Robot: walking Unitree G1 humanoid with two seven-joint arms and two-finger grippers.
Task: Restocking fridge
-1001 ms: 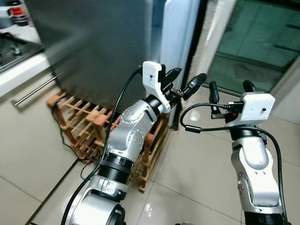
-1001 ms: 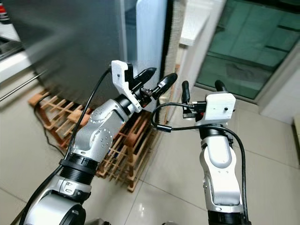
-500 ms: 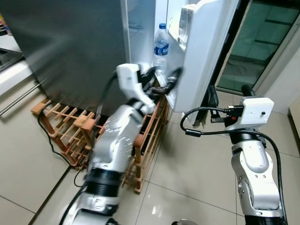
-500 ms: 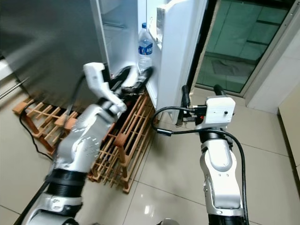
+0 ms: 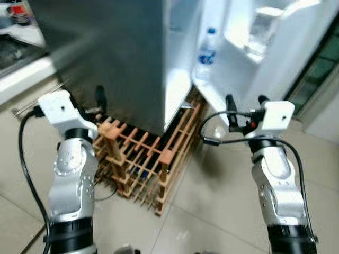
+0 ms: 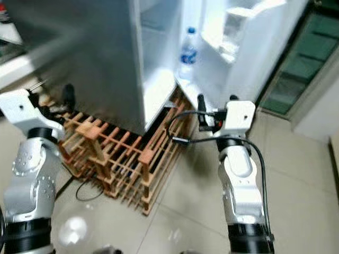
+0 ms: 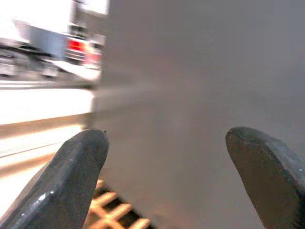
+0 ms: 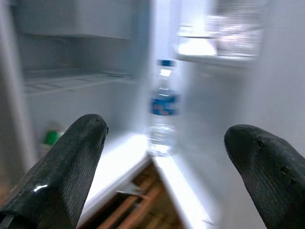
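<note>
Fridge (image 5: pixel 132 58): tall box with a smooth grey metal side, faintly streaked by blur; its door (image 5: pixel 275 47) stands swung wide, white and glossy inside, with a moulded shelf (image 5: pixel 254 39) of clear plastic high on it. Interior white, with pale flat shelves seen in the right wrist view and a small green item (image 8: pixel 51 137) low at the back, too blurred to name. Bottle (image 5: pixel 205 53): clear plastic, slim and upright, blue cap and blue label, standing in the lower door rack just beside the fridge opening. Rack (image 5: pixel 143 156): open lattice of pale wooden slats and pegs with reddish rounded ends, sitting on the floor against the fridge base, reaching under the open door. Floor (image 5: pixel 212 211): large beige glazed tiles, shiny. Counter (image 5: pixel 26 74): white edge with a long metal bar handle, left of the fridge. Left gripper (image 7: pixel 176 176): two blunt black matte fingers spread well apart, nothing between them, raised before the grey fridge side above the rack; white blocky wrist housing on a silver jointed arm. Right gripper (image 8: pixel 167 171): same black fingers, rough-textured, also held wide with nothing in them, pointing into the open fridge towards the bottle and well apart from it; a black cable (image 5: pixel 212 129) loops from its white housing.
</note>
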